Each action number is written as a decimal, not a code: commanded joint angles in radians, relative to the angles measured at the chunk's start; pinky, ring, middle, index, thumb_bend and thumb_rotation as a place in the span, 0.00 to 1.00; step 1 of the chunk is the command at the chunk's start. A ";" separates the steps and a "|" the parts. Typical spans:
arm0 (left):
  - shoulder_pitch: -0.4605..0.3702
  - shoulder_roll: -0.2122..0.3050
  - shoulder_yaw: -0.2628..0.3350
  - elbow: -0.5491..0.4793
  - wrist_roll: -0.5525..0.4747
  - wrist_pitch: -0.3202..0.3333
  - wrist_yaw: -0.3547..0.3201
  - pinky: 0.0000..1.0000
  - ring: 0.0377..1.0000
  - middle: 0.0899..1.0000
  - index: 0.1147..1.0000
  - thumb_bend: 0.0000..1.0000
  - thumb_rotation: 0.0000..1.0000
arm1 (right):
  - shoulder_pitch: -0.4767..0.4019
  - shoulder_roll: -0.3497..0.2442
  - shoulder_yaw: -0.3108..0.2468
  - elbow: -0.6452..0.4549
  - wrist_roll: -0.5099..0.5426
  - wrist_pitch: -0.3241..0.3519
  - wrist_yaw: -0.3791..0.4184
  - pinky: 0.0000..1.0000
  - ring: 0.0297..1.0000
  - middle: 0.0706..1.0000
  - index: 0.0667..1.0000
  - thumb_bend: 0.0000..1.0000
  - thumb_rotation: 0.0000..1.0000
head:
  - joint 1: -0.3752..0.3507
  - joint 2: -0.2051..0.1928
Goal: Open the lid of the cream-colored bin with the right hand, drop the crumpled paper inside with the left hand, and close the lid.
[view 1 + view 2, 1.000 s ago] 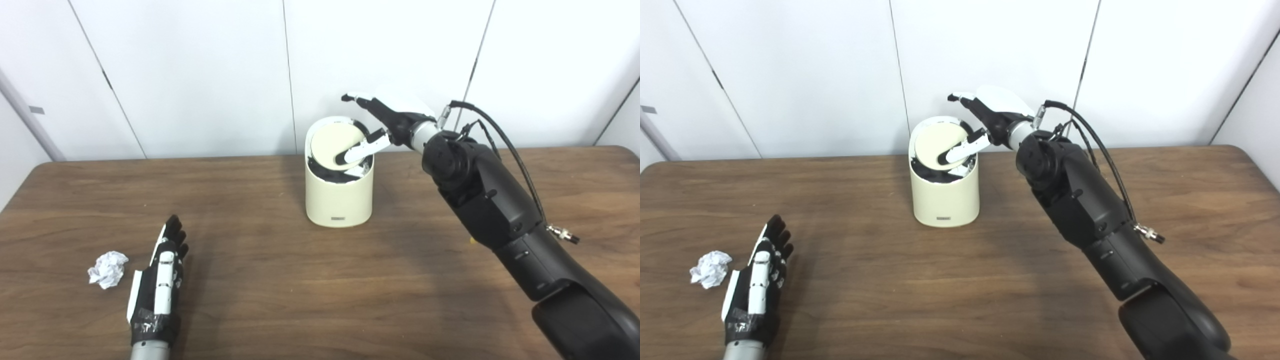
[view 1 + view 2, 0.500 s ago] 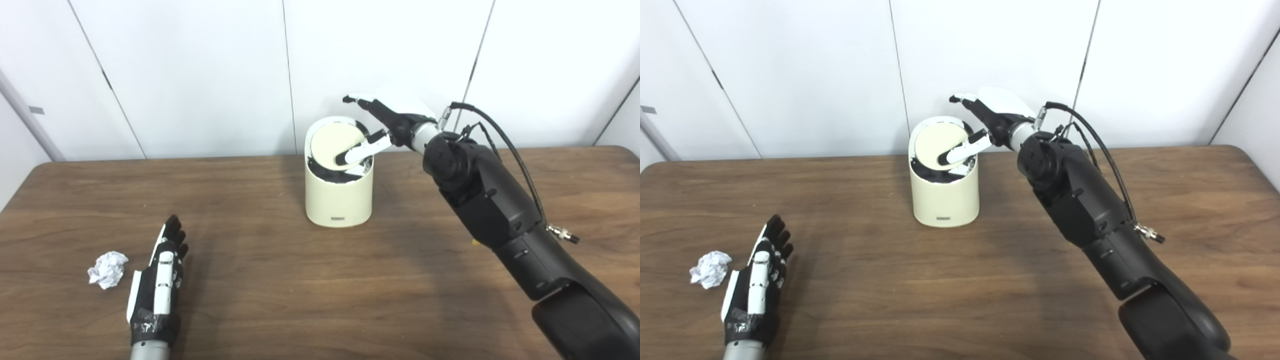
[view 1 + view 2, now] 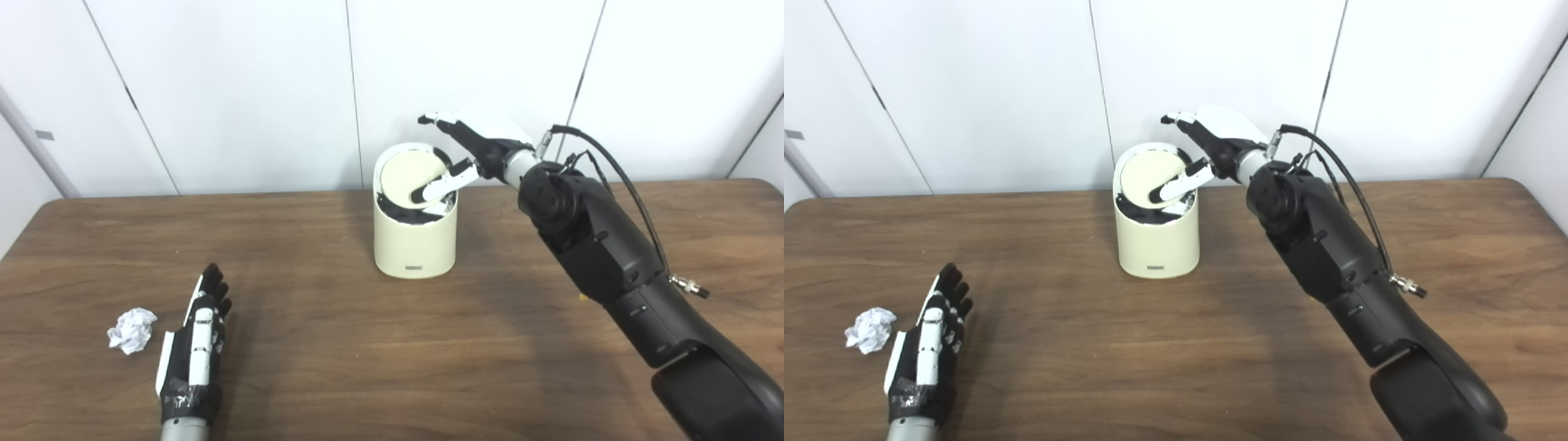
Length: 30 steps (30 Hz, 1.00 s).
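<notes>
Opening step under way: right hand [image 3: 474,150] at the cream-colored bin [image 3: 415,242], fingers spread, thumb pressing the tilted lid [image 3: 411,177]. Left of the bin, near the table's front: crumpled paper [image 3: 132,329], beside the flat, empty left hand [image 3: 193,349]. Next, probably: grasp the paper

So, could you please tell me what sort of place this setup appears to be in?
Probably a robot test room or lab rather than a home: a bare wooden table stands against plain white wall panels, and it holds only a cream-colored bin and a crumpled paper.
</notes>
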 commanded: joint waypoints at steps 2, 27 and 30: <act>0.022 -0.020 -0.009 0.009 -0.004 -0.031 0.002 1.00 1.00 1.00 1.00 0.32 0.91 | 0.001 -0.019 -0.007 0.005 -0.006 -0.010 -0.010 0.97 0.97 0.96 0.92 0.85 0.46 | 0.000 0.001; 0.009 -0.020 -0.011 0.059 0.011 -0.060 0.006 1.00 1.00 1.00 0.99 0.31 0.90 | 0.011 -0.003 -0.113 -0.147 0.061 0.077 -0.015 0.82 0.92 0.94 0.92 0.84 0.56 | 0.001 -0.009; 0.009 -0.019 -0.013 0.060 0.015 -0.059 0.006 1.00 1.00 1.00 1.00 0.31 0.90 | 0.018 -0.009 -0.132 -0.166 0.076 0.097 -0.016 0.79 0.90 0.93 0.92 0.85 0.58 | 0.001 -0.009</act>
